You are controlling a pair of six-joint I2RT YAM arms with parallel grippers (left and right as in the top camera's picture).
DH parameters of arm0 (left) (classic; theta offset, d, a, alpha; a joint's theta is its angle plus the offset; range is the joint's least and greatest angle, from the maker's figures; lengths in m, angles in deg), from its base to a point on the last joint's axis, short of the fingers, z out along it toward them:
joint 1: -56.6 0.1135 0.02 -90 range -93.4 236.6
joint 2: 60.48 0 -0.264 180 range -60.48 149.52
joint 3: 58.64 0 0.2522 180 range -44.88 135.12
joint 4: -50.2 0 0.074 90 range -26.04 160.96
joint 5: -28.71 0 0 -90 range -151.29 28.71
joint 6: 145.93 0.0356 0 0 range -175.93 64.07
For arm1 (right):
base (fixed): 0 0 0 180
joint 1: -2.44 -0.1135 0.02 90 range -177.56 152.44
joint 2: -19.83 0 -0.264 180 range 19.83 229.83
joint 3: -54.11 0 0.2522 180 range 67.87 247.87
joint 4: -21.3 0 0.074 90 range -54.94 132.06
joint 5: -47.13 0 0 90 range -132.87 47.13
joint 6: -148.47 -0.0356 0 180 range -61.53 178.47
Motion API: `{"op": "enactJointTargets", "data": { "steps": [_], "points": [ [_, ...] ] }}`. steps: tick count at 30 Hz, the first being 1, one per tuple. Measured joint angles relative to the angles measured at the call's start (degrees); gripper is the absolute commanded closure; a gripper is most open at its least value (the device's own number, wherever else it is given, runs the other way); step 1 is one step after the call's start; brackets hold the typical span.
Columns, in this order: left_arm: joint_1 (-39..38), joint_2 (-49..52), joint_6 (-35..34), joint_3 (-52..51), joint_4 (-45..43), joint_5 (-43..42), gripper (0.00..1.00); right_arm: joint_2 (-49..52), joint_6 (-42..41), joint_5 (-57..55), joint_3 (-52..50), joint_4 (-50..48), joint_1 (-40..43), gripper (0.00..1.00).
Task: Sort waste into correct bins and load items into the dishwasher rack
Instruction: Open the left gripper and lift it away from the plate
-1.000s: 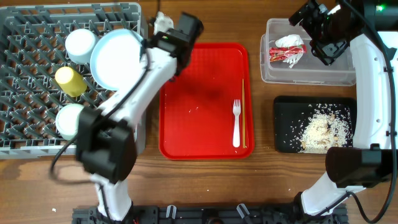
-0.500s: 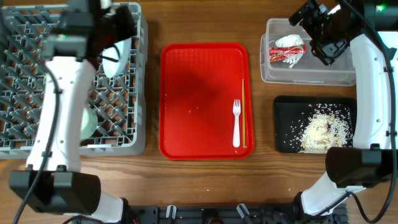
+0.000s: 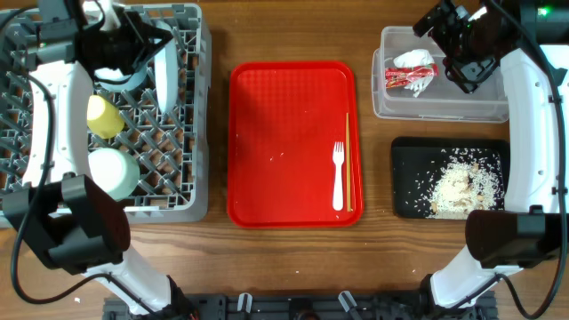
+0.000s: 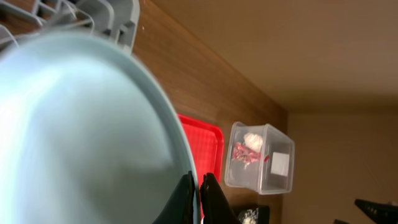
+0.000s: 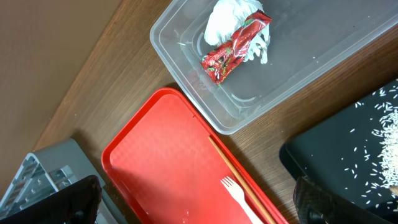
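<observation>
My left end effector [image 4: 198,182] clamped on white plate [image 4: 81,137] rim, plate on edge in dishwasher rack [image 3: 191,191]. My right end effector [image 5: 196,186] wide open above clear tub [image 3: 440,105], wrapper [image 3: 411,71] inside. Fork [image 3: 338,178], chopsticks [image 3: 348,160] on red tray [image 3: 276,133].

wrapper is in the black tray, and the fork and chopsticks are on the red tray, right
Not quite: the overhead view shows the wrapper in the clear tub; the black tray holds the rice scraps. The fork and chopsticks are on the red tray.
</observation>
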Motion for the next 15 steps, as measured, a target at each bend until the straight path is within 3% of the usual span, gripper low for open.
{"op": "enactJointTargets", "data": {
  "steps": [5,7,12,15],
  "points": [
    [2.45,0.00,-1.77,0.00,-0.46,-1.05,0.85,0.00,0.00,0.00,0.00,0.00,0.00,0.00],
    [2.97,0.00,-2.45,0.00,-0.50,-1.27,0.74,0.00,0.00,0.00,0.00,0.00,0.00,0.00],
    [5.03,0.00,-3.61,0.00,0.63,-1.68,0.69,0.00,0.00,0.00,0.00,0.00,0.00,0.01],
    [7.52,-0.09,-3.98,0.00,2.49,-1.73,0.56,0.00,0.00,0.00,0.00,0.02,0.00,0.00]
  ]
}}
